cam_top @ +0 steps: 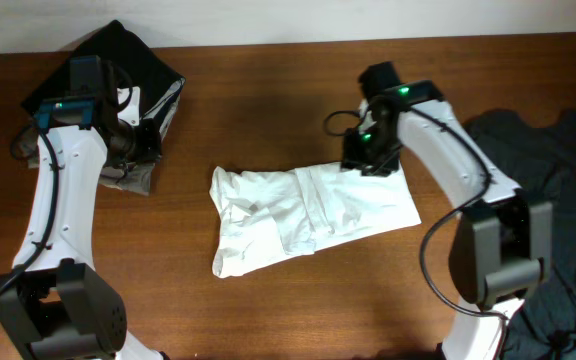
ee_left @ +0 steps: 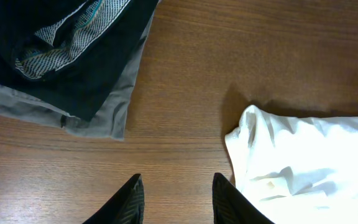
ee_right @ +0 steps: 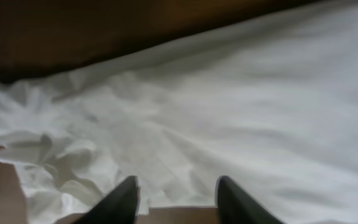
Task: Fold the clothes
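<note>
From overhead, a white shirt point(cam_top: 313, 212) of thin, soft fabric lies folded into a rough oblong in the middle of the brown wood-grain worktop point(cam_top: 268, 90). Its left end is bunched and creased, its right end flatter. At the far left corner sits a pile of garments: a black garment point(cam_top: 118, 55) on top and a grey garment point(cam_top: 133, 180) showing at the near edge. The white-cased left arm point(cam_top: 53, 190) reaches up to this pile, its dark tip just above the grey edge. The right arm point(cam_top: 448, 150) bends in from the right, and its black tip sits at the shirt's upper right edge. A dark slate garment point(cam_top: 558, 190) lies crumpled along the worktop's right side.

In the left wrist view, the two dark, ribbed left fingers point(ee_left: 132, 202) stand spread apart with nothing between them, above bare wood. The black garment fills the upper left corner, and a dotted lining shows in an opening in it. The grey garment pokes out flat beneath it. The shirt's puckered corner lies at the lower right, casting a shadow on the wood.

In the right wrist view, the white fabric fills most of the frame, smooth and blurred on the right, crinkled into small ridges on the left. The dark right fingers point(ee_right: 120, 202) are parted close over the cloth, and no fabric is pinched between them. A dark band of worktop runs along the top.
</note>
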Motion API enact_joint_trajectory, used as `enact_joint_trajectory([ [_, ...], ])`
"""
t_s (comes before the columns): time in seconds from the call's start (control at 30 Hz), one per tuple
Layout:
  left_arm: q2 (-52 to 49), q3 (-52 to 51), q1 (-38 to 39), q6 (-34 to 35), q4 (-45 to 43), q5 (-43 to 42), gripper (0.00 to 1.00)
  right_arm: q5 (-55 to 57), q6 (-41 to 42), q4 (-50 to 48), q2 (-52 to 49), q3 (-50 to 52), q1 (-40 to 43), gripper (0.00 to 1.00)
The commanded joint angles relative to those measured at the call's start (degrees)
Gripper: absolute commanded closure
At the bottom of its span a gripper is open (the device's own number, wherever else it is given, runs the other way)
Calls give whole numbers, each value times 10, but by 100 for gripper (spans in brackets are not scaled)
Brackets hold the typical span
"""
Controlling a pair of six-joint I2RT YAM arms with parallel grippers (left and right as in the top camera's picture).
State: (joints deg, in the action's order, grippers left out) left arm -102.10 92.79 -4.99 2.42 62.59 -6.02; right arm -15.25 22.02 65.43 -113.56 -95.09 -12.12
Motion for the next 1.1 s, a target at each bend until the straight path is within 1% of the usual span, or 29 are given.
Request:
enact_joint_trajectory([
  [0.0,7,2,0,-26,3,-27,64,6,-15,16,25,-12,43,69],
  [0.03,7,-1,0,-33,5,-45,61,-13,-43,14,24,0,47,71],
  [0.1,7,-4,0,-33,12,-68,56,-34,-81,11,23,23,40,72],
  [0.17,6,-13,1,-33,25,-114,53,-31,-83,-7,23,69,22,72],
  [0.2,6,-18,2,-33,27,-124,51,-29,-83,-20,23,86,17,72],
  [0.27,6,-45,7,-33,28,-134,48,-25,-82,-72,22,161,5,73],
  [0.3,6,-58,9,-33,28,-136,47,-25,-77,-84,22,181,5,75],
  [0.37,6,-94,18,-33,20,-153,44,-25,-65,-106,22,217,5,75],
  [0.43,5,-136,30,-33,-4,-177,36,-33,-65,-117,22,237,6,75],
  [0.47,5,-158,36,-33,-23,-188,30,-38,-66,-116,22,238,6,75],
  [0.5,5,-178,41,-32,-42,-201,28,-40,-66,-116,22,238,5,75],
  [0.57,5,-224,52,-23,-88,-233,26,-45,-66,-117,23,238,5,75],
  [0.77,4,-349,67,16,-219,-236,25,-47,-66,-119,23,238,5,75],
  [0.83,-3,-367,70,28,-247,-252,25,-47,-66,-123,23,238,5,75],
  [0.9,-20,-368,78,40,-252,-253,25,-47,-66,-124,23,238,5,75],
  [0.97,-50,-368,98,54,-275,-267,25,-47,-66,-124,23,238,5,75],
  [1.07,-77,-360,109,66,-279,-273,26,-47,-66,-123,23,238,5,75],
])
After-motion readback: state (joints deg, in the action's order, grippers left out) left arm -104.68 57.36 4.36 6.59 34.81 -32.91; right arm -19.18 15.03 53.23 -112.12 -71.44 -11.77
